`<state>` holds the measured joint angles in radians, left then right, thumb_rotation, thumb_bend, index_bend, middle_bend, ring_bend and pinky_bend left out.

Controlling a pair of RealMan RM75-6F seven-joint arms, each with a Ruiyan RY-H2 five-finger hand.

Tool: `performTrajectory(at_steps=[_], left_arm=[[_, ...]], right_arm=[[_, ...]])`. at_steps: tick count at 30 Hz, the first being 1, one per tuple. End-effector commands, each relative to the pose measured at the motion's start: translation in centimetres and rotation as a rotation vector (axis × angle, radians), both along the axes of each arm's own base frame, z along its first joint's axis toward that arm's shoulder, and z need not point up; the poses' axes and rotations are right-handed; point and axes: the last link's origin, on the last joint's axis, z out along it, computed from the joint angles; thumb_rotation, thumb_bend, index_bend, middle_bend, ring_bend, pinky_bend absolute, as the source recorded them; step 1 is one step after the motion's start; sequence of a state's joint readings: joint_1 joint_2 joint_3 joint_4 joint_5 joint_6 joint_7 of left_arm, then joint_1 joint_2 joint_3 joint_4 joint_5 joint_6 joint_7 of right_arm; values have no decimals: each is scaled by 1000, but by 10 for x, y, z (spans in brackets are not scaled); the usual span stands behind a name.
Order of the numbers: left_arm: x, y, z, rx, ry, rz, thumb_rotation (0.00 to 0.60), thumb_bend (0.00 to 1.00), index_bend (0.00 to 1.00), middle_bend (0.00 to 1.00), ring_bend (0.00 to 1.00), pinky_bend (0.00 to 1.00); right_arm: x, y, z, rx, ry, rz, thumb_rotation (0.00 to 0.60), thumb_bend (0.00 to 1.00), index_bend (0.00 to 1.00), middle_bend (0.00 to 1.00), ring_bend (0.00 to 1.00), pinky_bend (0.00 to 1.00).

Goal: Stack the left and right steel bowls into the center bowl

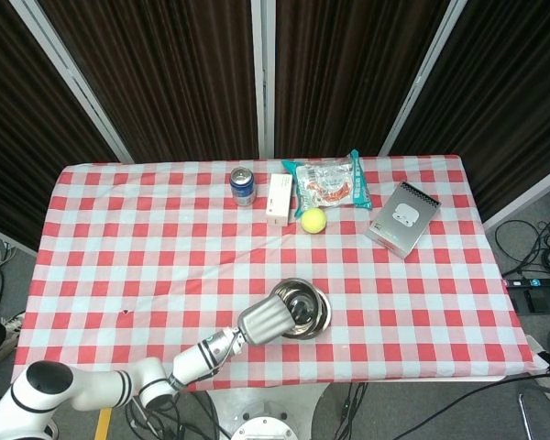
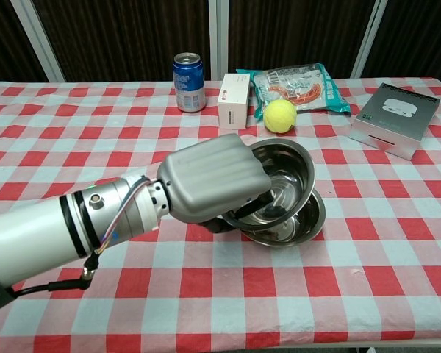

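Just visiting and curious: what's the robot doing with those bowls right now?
Left hand grips upper steel bowl, directly over center bowl. Right hand not visible. Nothing blocking.

Likely a robotics lab: checkered table (image 1: 119,238) before dark curtains (image 1: 174,73), cables (image 1: 541,247) and a power strip (image 1: 539,295) on grey floor.

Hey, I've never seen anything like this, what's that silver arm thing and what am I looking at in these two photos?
It is a robot arm with a mechanical hand, steered by a person. One photo looks down from the robot's head, the other looks out from its chest. The left hand holds a steel bowl by its rim, tilted just above a second bowl on the checked table. The right hand is out of sight. At the back lie a soda can, a small white box, a tennis ball, a snack bag and a grey box.
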<state>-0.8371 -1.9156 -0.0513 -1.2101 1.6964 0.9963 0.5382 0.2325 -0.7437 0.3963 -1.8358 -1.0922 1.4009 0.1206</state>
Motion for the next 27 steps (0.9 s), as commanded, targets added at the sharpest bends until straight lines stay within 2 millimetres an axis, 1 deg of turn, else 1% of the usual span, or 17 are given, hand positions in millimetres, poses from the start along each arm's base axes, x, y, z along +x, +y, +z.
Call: performTrajectory(at_steps=[1, 2, 4, 6, 8, 11, 15, 18, 20, 21, 24, 27], left_arm=[[-1, -1, -3, -1, -2, 5, 600, 382, 713, 723, 848, 934], [-1, -2, -3, -2, -5, 9, 600, 382, 706, 720, 848, 934], [-4, -1, -4, 1, 7, 7, 600, 368, 646, 689, 843, 933], [-5, 0, -3, -3, 17, 6, 600, 316, 524, 614, 830, 928], [-5, 3, -1, -9, 14, 11, 600, 268, 433, 559, 822, 924], [-3, 7, 3, -7, 2, 14, 600, 232, 343, 511, 819, 922], [-2, 12, 12, 5, 0, 12, 600, 206, 332, 487, 811, 921], [-6, 18, 24, 38, 1, 19, 600, 197, 331, 486, 807, 920], [-12, 24, 35, 72, 8, 34, 600, 197, 331, 486, 805, 918], [-15, 27, 41, 92, 14, 43, 600, 197, 331, 486, 802, 916], [-36, 41, 67, 172, 22, 98, 600, 195, 331, 485, 784, 906], [-66, 59, 103, 277, 9, 191, 600, 187, 331, 477, 743, 866]], right_arm=[[-1, 0, 0, -3, -5, 1, 600, 42, 273, 307, 191, 137], [-1, 0, 1, -8, -9, 5, 600, 42, 274, 308, 191, 137], [0, 0, 2, -23, -31, 24, 600, 42, 281, 313, 191, 137], [1, 1, 2, -30, -58, 41, 600, 36, 292, 319, 191, 137], [1, 1, 4, -37, -72, 54, 600, 25, 294, 321, 191, 137], [1, 2, 6, -56, -80, 68, 600, 17, 294, 320, 191, 137], [1, 3, 7, -68, -88, 71, 600, 16, 294, 321, 191, 137], [1, 3, 6, -62, -87, 65, 600, 16, 294, 321, 190, 137], [0, 3, 4, -55, -87, 64, 600, 16, 294, 321, 191, 137], [0, 3, 3, -51, -87, 63, 600, 16, 294, 321, 191, 138], [-1, 4, -2, -29, -77, 58, 600, 17, 294, 321, 191, 144], [-3, 6, -11, 6, -62, 51, 600, 19, 294, 322, 191, 148]])
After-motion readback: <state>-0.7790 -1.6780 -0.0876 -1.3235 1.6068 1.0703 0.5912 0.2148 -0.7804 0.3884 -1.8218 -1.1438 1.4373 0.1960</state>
